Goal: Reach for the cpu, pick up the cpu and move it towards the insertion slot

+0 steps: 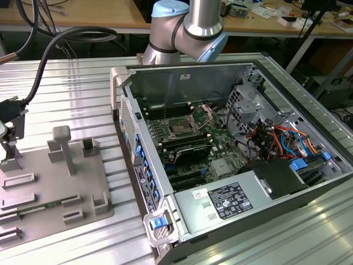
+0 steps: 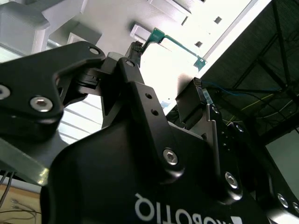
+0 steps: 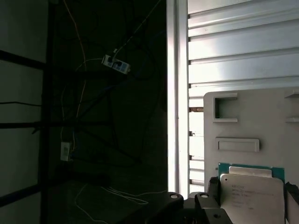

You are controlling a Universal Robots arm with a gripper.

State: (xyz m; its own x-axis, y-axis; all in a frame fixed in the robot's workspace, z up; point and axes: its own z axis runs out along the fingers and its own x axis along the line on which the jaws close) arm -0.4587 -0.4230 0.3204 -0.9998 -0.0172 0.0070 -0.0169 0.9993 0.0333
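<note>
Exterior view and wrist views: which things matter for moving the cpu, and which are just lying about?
Part of the job:
the cpu
the insertion slot
the gripper

Just lying about:
the power supply
the orange and blue cables
the white power strip

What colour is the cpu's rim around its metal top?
Teal-green, framing the silvery-white lid of the cpu; clearest in the first wrist view.
</note>
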